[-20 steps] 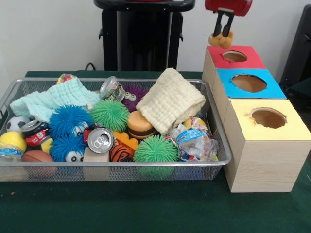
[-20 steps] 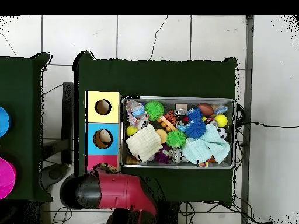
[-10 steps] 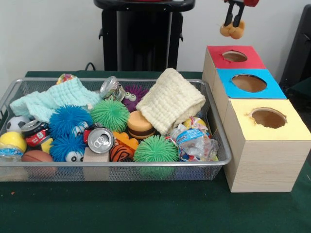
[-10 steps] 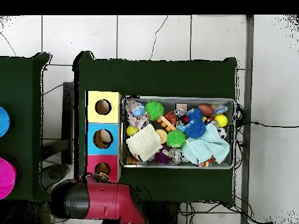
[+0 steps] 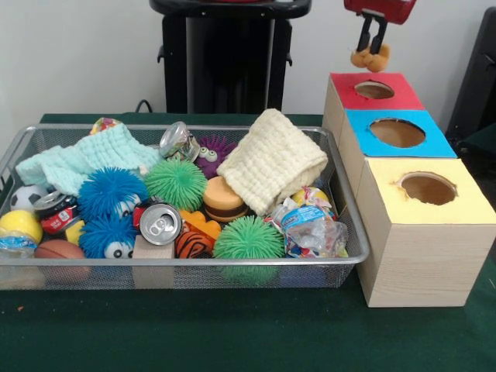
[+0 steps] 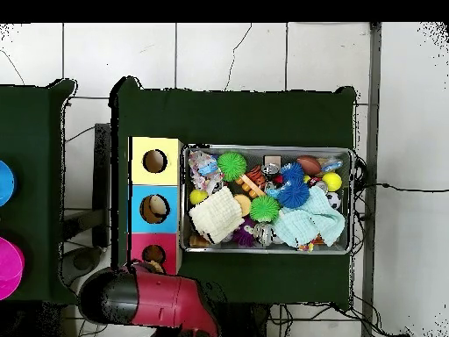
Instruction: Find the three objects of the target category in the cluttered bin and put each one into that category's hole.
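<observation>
Pincer (image 5: pixel 372 54) clamped on tan toy (image 5: pixel 370 59), above red hole (image 5: pixel 374 90).

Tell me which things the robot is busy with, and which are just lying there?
Busy with: the gripper, shut on a small orange-tan toy, above the red box's hole.

Just lying there: green spiky balls, blue fuzzy toys, cream cloth, drink can, wire bin.

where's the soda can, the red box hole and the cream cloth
soda can (image 5: pixel 160 224), front view, on its silver top.
red box hole (image 5: pixel 374 90), front view, inside the opening.
cream cloth (image 5: pixel 271 160), front view, middle of the folded top.
</observation>
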Available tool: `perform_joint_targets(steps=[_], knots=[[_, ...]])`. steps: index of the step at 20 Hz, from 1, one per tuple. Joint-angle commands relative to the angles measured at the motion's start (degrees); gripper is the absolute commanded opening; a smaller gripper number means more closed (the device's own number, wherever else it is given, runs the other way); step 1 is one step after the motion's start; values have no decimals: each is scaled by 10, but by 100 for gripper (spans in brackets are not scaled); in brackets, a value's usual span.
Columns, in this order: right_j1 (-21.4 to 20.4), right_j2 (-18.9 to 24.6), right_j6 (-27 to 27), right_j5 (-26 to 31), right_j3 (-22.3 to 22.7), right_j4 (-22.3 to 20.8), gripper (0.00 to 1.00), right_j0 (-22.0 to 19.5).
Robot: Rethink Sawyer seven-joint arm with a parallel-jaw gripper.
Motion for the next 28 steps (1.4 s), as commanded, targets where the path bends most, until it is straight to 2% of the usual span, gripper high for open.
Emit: perform_joint_targets(steps=[1, 4, 7, 8, 9, 10, 14, 26, 27, 28], knots=[[48, 36, 140, -70, 34, 42, 0, -4], [63, 47, 137, -105, 42, 51, 0, -9], [71, 48, 139, -117, 38, 58, 0, -3], [71, 43, 140, -114, 32, 59, 0, 4], [88, 36, 135, -100, 0, 57, 0, 1], [91, 33, 125, -86, -13, 57, 0, -10], [101, 51, 134, -92, -12, 76, 0, 0], [117, 42, 107, -75, -46, 74, 0, -14], [114, 42, 106, -79, -43, 74, 100, -16], [116, 38, 108, -78, -46, 72, 100, -9]])
